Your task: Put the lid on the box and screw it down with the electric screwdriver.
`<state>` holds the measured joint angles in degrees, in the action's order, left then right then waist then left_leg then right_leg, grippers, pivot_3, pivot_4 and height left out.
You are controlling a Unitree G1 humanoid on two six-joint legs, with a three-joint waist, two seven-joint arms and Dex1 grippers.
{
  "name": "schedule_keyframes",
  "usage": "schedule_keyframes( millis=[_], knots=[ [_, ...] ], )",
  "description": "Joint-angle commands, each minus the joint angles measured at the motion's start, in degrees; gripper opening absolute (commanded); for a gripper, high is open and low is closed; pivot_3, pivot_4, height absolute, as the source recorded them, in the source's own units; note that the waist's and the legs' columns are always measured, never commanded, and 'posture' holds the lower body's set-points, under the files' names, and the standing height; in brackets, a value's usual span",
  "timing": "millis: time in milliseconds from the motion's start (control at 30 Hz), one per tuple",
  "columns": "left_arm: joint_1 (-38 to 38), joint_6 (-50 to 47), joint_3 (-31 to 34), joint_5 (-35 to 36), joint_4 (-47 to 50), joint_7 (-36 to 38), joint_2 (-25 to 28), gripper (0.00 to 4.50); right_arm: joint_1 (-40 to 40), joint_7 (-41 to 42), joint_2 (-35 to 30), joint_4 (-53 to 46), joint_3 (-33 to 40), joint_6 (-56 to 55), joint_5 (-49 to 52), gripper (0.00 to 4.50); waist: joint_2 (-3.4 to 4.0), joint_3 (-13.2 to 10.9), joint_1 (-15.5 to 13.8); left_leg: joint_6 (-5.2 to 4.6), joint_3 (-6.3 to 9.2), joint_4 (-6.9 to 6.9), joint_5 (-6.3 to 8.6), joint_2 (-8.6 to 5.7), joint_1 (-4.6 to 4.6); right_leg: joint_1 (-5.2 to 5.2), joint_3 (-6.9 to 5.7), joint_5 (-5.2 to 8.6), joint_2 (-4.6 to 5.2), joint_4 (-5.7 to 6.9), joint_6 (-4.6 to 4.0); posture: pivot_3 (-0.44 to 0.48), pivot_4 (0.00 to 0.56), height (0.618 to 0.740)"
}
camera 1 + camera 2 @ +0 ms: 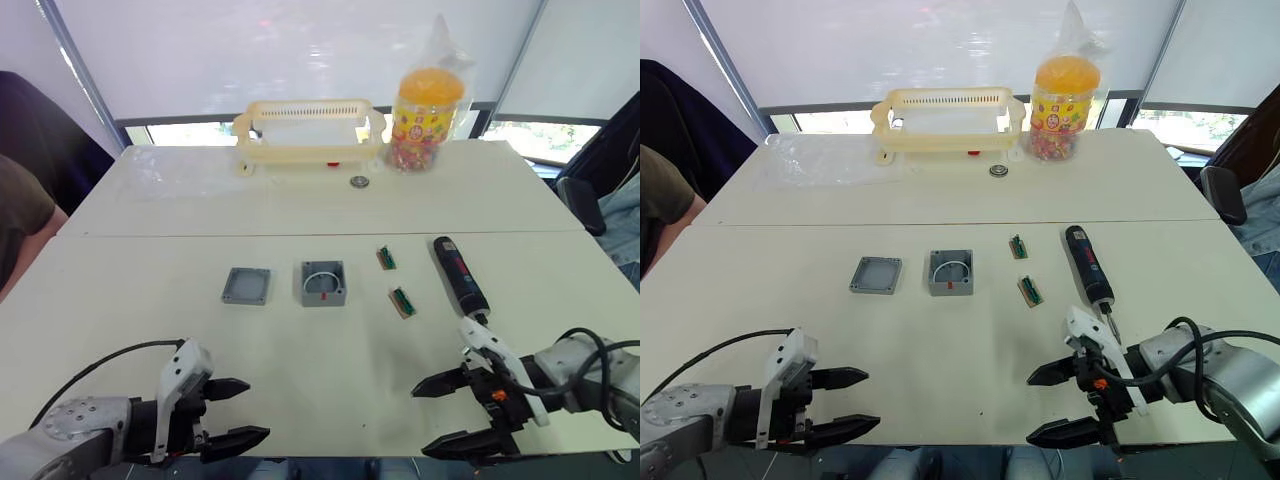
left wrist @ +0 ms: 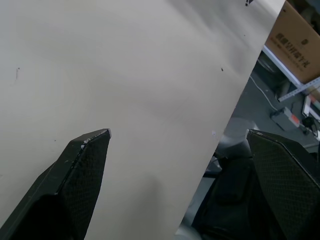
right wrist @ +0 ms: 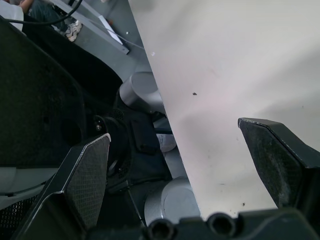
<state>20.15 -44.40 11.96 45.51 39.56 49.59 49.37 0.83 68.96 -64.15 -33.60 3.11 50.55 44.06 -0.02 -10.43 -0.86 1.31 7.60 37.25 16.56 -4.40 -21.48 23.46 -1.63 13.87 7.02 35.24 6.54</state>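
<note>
Both jaws apart, nothing held — we send the left gripper [image 1: 232, 412] to the lid [image 1: 246, 286], pinch its edges, seat it square on the box [image 1: 323, 283].

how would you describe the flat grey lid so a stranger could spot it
On the white table, find the row of small parts across its middle. The thin grey square plastic lid lies at that row's left end, beside the deeper hollow grey box, apart from it. Unlike the box, it is shallow and carries no red mark.

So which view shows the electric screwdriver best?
The right eye view: the electric screwdriver lies whole on the table, bit included. In the left eye view the right gripper partly covers its tip. The wrist views face bare tabletop.
</note>
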Motion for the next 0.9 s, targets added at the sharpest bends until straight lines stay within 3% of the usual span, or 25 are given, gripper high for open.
schedule_keyframes(
  millis=[33,900],
  knots=[
    [-0.2,1.0,0.7,-0.2,0.1,0.8,0.5,4.46,-0.1,0.8,-0.8,-1.1,1.7,-0.7,1.0,4.50,0.00,0.0,0.0,0.00,0.00,0.00,0.00,0.00,0.00,0.00,0.00,0.00,0.00,0.00,0.00,0.000,0.150,0.740],
    [-3.3,0.9,1.4,-1.2,-1.9,-1.2,-0.1,4.46,-9.1,-0.6,2.4,3.4,-4.6,-1.1,-0.8,4.50,0.01,0.0,0.0,0.00,-0.01,0.00,0.00,0.05,0.01,0.01,0.02,-0.03,-0.06,-0.02,-0.04,0.000,0.150,0.740]
  ],
)
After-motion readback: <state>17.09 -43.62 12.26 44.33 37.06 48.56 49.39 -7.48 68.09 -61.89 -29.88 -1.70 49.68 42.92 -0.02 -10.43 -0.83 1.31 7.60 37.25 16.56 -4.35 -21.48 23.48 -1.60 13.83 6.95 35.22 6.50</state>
